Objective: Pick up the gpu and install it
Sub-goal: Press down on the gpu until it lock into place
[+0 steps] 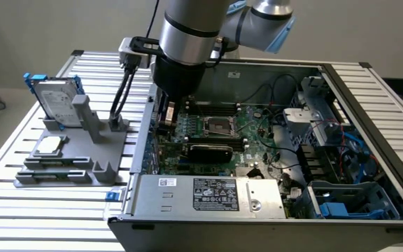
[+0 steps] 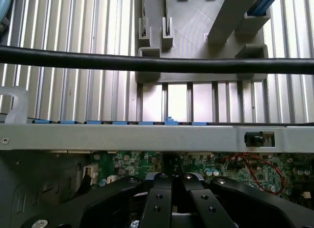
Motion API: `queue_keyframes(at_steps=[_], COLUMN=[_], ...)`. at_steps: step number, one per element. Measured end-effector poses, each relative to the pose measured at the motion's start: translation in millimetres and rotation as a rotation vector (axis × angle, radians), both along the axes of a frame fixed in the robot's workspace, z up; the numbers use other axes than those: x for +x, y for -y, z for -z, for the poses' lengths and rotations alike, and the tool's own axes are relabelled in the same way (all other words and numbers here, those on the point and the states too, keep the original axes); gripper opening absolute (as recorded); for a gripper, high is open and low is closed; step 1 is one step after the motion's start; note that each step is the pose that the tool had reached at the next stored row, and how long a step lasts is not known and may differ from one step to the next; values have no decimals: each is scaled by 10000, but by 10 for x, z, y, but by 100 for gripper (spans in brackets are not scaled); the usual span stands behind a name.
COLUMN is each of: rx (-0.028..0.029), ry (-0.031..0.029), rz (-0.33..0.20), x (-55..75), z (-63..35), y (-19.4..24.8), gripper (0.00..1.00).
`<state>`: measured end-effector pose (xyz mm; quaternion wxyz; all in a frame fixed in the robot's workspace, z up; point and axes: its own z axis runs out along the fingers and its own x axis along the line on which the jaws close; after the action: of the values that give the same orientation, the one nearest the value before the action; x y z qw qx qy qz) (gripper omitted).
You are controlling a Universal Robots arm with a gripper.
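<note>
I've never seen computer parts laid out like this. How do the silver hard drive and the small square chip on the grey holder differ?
The hard drive stands upright on edge in a blue frame; the chip lies flat. The hard drive is much larger and rectangular, the chip small and square. Both are silver and sit on the grey holder beside the computer case.

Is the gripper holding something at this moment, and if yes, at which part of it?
It cannot be told. The gripper is shut and sits low inside the computer case over the motherboard, but no card can be made out between its fingers.
</note>
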<state>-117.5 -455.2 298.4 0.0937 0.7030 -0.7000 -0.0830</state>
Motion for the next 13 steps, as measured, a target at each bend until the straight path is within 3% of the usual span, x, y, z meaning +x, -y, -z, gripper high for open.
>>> queue_keyframes(at_steps=[3, 5, 7, 13], rx=[-92, -151, -166, -166], ry=[48, 169, 261, 281], rz=[-2, -7, -7, -7], x=[0, 0, -1, -39], z=[1, 10, 20, 26], y=[-8, -20, -28, -53], gripper=[11, 11, 11, 11])
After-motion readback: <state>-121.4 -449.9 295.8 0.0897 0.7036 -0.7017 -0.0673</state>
